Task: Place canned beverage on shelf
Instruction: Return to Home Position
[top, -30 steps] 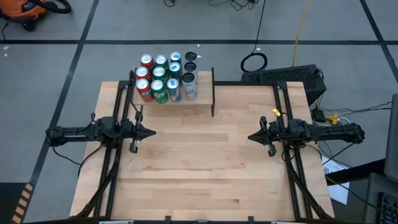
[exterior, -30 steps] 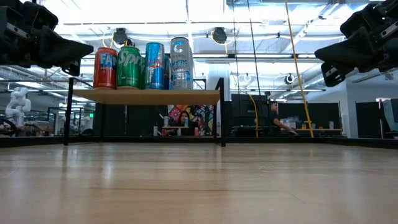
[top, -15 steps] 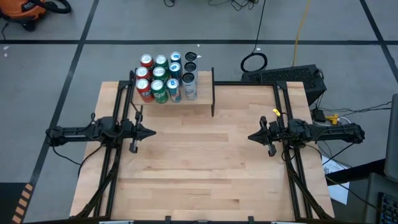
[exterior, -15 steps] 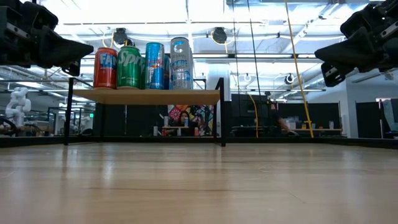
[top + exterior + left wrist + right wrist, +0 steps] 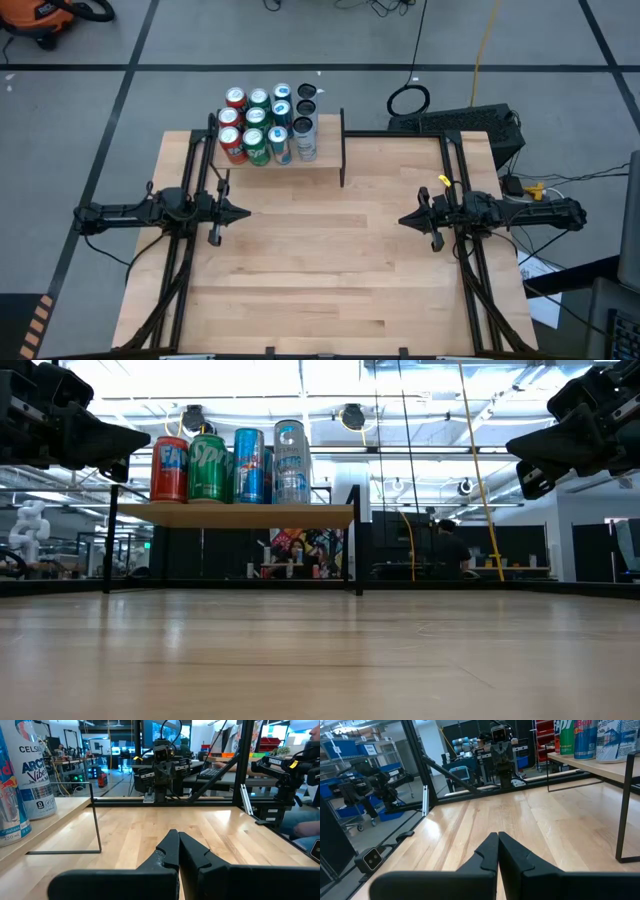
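The shelf point(image 5: 325, 152), a small light-wood board on black metal uprights, stands at the table's far side, left of centre. Several cans point(image 5: 265, 125) stand upright on its left part: red, green, blue and silver. In the low view the cans point(image 5: 233, 465) stand in a row on the board point(image 5: 235, 514). My left gripper point(image 5: 246, 212) is shut and empty above the table's left side. My right gripper point(image 5: 402, 220) is shut and empty above the right side. Both point toward the table's middle.
Black frame rails point(image 5: 190, 250) run along the table's left and right sides point(image 5: 470, 270). The shelf's right part is bare board. Bare tabletop point(image 5: 320, 260) lies between the two grippers. People show in the room beyond the table point(image 5: 445, 550).
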